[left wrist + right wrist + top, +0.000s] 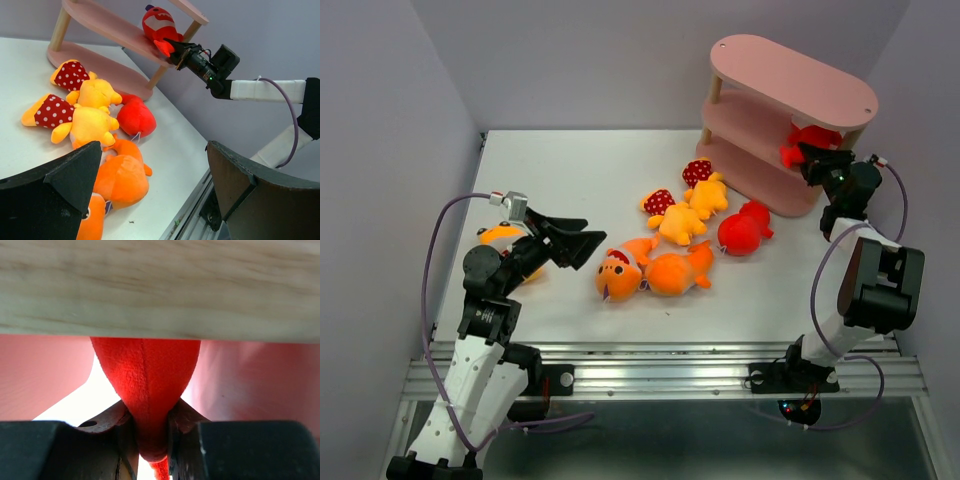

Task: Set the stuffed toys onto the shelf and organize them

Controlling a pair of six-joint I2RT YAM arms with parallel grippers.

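top view, shelf: pink three-tier shelf with oval boards stands at the far right of the white tabletop.
top view, right hand: right hand reaches into the middle tier at the shelf's right end, on a red plush shark lying on that board.
top view, left hand: left hand hovers wide open and empty over the left of the tabletop.
top view, remaining toys: two orange plush sharks, a second red plush shark and two yellow figures with red dotted parts lie mid-tabletop; a third orange shark is mostly hidden under the left arm.
left wrist view: the shelved shark sits upright near the board's edge, and the right hand pinches a fin or tail, which of the two i cannot tell.
right wrist view: fingers are closed on a narrow fold of red plush; a light wooden post fills the top of the view.
step in hand, judged: release on the middle tier.
method advised: open fully, confirm the body rests inside the edge, and draw straight back clear of the post without snagging fabric.
not visible: the shark's body and its seat on the board in the right wrist view, and the lower tier behind the arm.
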